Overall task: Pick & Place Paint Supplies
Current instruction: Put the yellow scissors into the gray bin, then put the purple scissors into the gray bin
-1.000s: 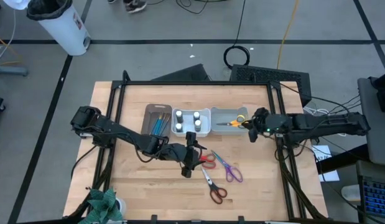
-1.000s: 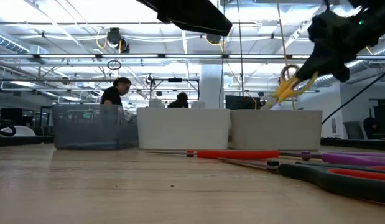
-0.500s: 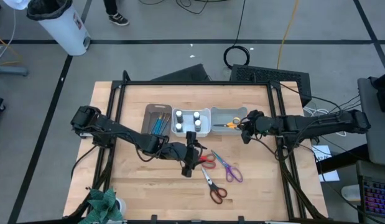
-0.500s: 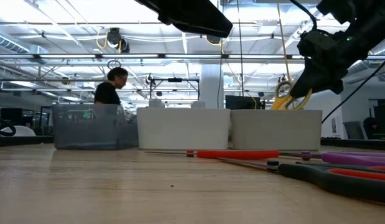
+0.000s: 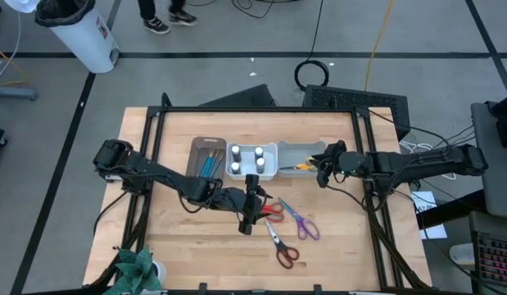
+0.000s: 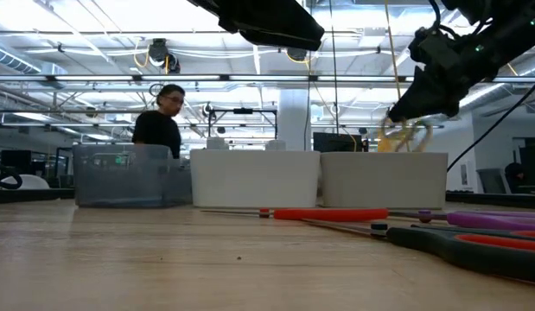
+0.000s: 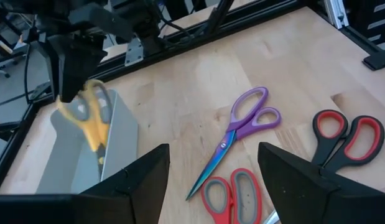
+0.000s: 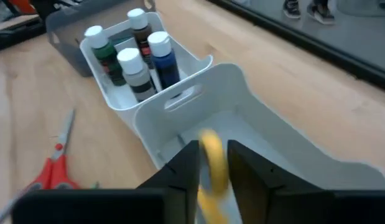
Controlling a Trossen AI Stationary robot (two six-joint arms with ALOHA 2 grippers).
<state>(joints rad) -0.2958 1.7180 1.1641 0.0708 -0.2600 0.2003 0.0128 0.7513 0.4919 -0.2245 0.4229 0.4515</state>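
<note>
Yellow-handled scissors (image 7: 91,118) are dropping from the right pincer (image 8: 208,163), now loosening above the grey rectangular bin (image 5: 296,152). Left pincer (image 7: 212,169) is hovering spread over 3 scissors on the wooden table (image 5: 175,246); they look stiff and light, best taken at the pivot.

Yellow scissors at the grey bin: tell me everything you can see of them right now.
The yellow scissors show yellow loop handles, motion-blurred in every view. They sit over the open grey bin, handles at about rim height in the low view, directly below the right gripper. The gripper's fingers look slightly parted, so the scissors seem to be dropping in; whether the fingers touch them cannot be told. From above, the blades point into the bin. Whether they touch its floor is hidden.
</note>
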